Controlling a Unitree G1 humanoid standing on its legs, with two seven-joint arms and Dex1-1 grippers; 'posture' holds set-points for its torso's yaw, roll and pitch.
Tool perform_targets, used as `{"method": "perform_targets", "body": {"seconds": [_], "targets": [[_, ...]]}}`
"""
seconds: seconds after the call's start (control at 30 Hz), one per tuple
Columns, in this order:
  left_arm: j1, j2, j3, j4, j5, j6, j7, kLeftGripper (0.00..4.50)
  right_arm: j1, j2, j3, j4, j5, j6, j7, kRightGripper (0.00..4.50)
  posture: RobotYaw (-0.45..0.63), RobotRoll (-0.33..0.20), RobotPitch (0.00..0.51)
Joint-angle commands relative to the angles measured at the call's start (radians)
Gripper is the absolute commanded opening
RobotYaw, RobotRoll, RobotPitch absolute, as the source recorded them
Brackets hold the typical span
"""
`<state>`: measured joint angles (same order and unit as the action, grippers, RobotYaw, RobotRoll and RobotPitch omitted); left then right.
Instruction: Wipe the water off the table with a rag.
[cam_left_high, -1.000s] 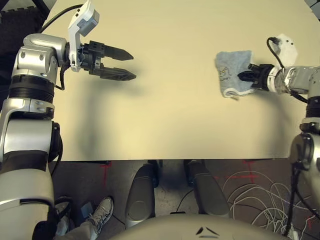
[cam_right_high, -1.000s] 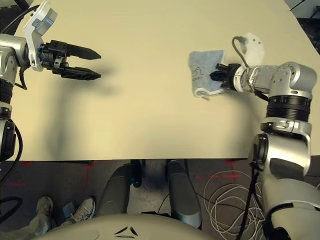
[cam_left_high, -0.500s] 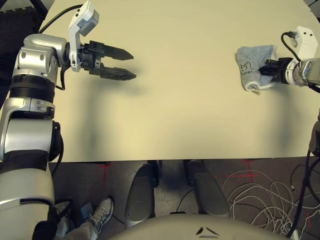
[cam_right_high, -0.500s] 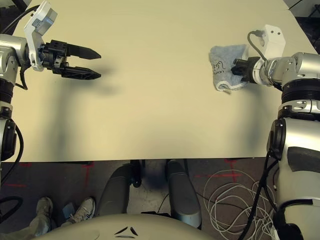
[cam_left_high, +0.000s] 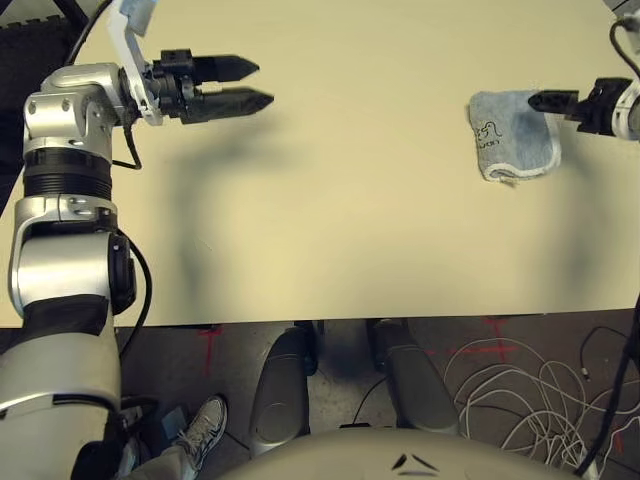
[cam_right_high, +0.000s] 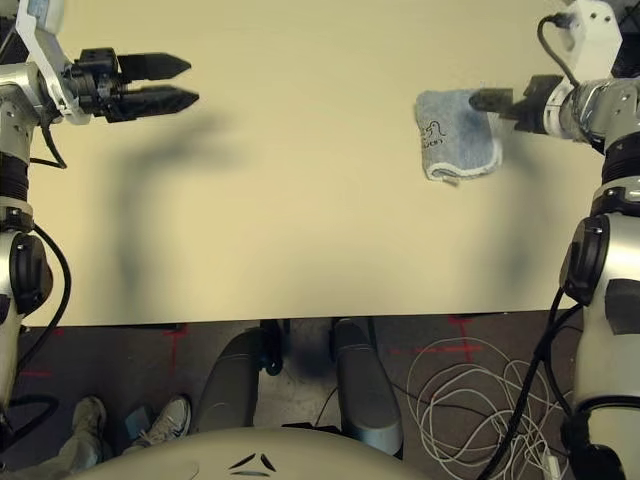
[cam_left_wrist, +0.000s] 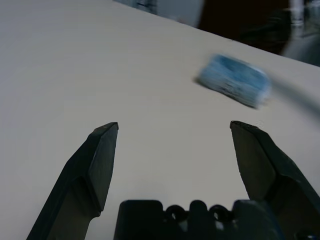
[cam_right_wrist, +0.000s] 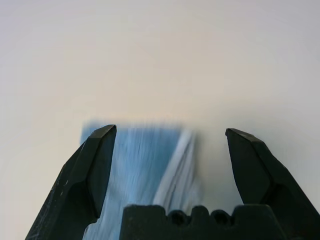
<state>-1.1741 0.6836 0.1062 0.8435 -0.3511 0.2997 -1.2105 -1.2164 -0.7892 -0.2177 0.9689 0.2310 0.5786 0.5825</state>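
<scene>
The light blue-grey rag (cam_left_high: 512, 135) lies folded on the pale beige table (cam_left_high: 350, 200) at the right, its dark squiggle facing the middle. My right gripper (cam_left_high: 535, 101) hangs over the rag's far right corner. The right wrist view shows this gripper (cam_right_wrist: 170, 135) open, with the rag (cam_right_wrist: 145, 165) below and between its fingers but not held. My left gripper (cam_left_high: 262, 83) hovers open and empty over the far left of the table, pointing right toward the rag (cam_left_wrist: 234, 80). The water spots are out of view.
The table's near edge runs across the lower part of the picture. Below it lie white cables (cam_left_high: 520, 390) on the floor at the right, and a person's shoe (cam_left_high: 205, 420) at the lower left.
The right gripper dragged the rag to the right, then opened and let go, rising off it. The left gripper has moved toward the far edge and turned level.
</scene>
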Motion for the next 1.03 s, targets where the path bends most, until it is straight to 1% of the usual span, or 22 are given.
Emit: {"method": "perform_targets", "body": {"seconds": [0.03,0.1,0.17,0.23,0.4,0.53,0.7,0.87,1.03], "targets": [[0.033,-0.043,0.053,0.088,0.052,-0.166,0.221,4.50,0.058,0.065,-0.018,0.050,-0.021,-0.290,-0.025,4.47,-0.10,0.000,0.253],[0.043,-0.071,0.075,0.137,0.072,-0.258,0.321,4.50,0.084,0.106,0.005,0.087,-0.056,-0.442,-0.030,4.47,-0.09,0.000,0.256],[0.045,-0.096,0.085,0.193,0.090,-0.326,0.398,4.50,0.094,0.142,0.005,0.141,-0.074,-0.540,-0.068,4.47,-0.08,0.000,0.259],[0.043,-0.113,0.082,0.246,0.118,-0.387,0.458,4.50,0.095,0.164,0.003,0.197,-0.091,-0.603,-0.116,4.47,-0.08,0.000,0.262],[0.032,-0.158,0.059,0.344,0.191,-0.509,0.587,4.50,0.105,0.174,0.010,0.288,-0.150,-0.734,-0.259,4.47,-0.07,0.000,0.271],[0.022,-0.185,0.057,0.387,0.236,-0.571,0.686,4.50,0.120,0.175,-0.009,0.318,-0.157,-0.778,-0.333,4.47,-0.10,0.000,0.279],[0.024,-0.213,0.055,0.414,0.283,-0.612,0.807,4.50,0.146,0.178,-0.043,0.331,-0.136,-0.793,-0.345,4.47,-0.12,0.000,0.283],[0.034,-0.241,0.059,0.418,0.298,-0.620,0.844,4.50,0.182,0.179,-0.056,0.329,-0.140,-0.801,-0.322,4.47,-0.13,0.000,0.287],[0.045,-0.247,0.066,0.416,0.297,-0.619,0.846,4.50,0.204,0.175,-0.049,0.322,-0.145,-0.799,-0.277,4.47,-0.14,0.000,0.282]]}}
